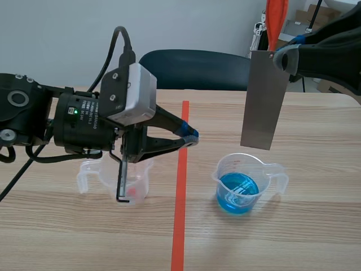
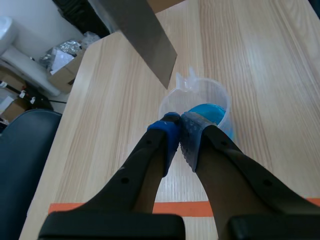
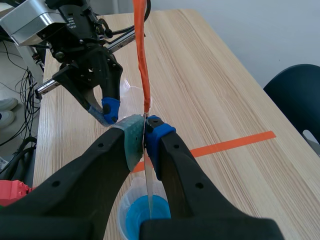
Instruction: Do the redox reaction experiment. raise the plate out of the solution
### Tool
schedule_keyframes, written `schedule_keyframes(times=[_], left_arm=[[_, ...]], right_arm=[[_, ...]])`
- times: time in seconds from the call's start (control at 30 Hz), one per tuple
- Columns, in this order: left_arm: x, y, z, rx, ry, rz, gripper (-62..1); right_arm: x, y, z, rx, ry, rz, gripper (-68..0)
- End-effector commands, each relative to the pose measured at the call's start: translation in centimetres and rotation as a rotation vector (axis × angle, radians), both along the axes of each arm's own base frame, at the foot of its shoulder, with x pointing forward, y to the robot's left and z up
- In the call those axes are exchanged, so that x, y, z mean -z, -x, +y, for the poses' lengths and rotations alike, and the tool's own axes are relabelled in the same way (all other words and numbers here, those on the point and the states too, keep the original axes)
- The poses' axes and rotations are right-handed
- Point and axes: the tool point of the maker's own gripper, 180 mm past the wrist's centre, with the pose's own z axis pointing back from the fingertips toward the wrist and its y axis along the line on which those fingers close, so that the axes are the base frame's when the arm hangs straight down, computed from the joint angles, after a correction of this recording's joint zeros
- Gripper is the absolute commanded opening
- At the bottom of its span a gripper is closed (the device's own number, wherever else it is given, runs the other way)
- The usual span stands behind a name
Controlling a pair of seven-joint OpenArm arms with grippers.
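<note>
plate [image 1: 264, 101] matt grey metal; beaker [image 1: 242, 166] clear glossy plastic; table [image 1: 316, 226] smooth pale wood grain

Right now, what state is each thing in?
Plate, hanging clear above the liquid, gripped at its top.
Cup of blue liquid, upright, partly filled.
Clear cup, upright, trace of red at bottom.
Right jaws, shut on the plate.
Left jaws, shut on nothing.
</note>
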Motion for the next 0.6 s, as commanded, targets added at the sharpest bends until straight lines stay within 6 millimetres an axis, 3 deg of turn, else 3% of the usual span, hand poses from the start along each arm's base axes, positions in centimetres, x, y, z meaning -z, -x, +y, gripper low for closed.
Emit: schedule_keyframes(times=[0.0, 0.57], left_arm=[[-0.74, -0.57, -0.13, -0.007, 0.026, 0.000, -57.3], [-0.46, -0.72, 0.03, -0.012, 0.021, 0.006, -57.3]], right_arm=[[-1.73, -0.35, -0.06, -0.002, -0.026, -0.038, -65.8], [-1.73, -0.35, -0.05, -0.002, -0.026, -0.038, -65.8]])
